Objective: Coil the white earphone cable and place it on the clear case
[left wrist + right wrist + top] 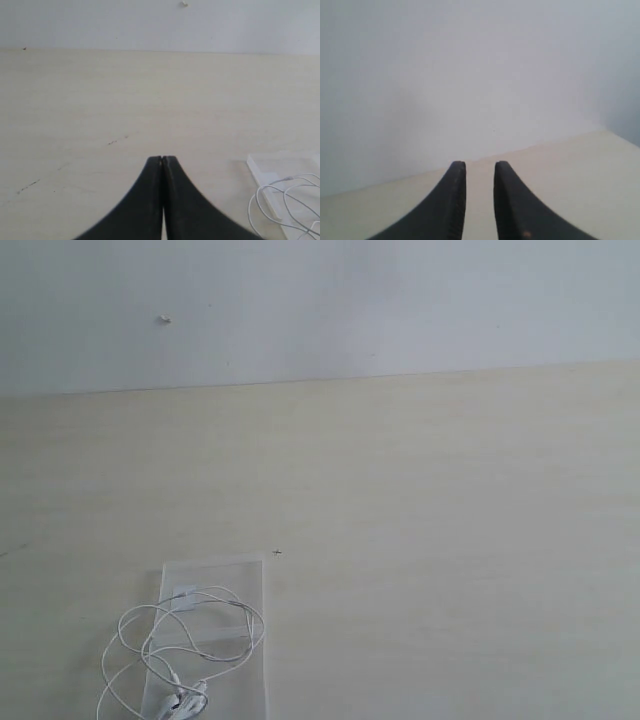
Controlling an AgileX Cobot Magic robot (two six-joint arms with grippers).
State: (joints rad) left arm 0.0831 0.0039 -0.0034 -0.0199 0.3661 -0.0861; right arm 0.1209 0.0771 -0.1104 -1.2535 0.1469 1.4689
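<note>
White earphone cable lies in loose loops at the near left of the table. Most of it rests on the clear case, and a few loops spill over the case's left edge. The case's long axis runs near to far. Your left hand is closed on nothing, with the cable just off to one side of it, so the left arm is likely the nearer one for any tidying. Your right hand has its jaws slightly apart and empty, faces the wall, and sees neither thing.
</note>
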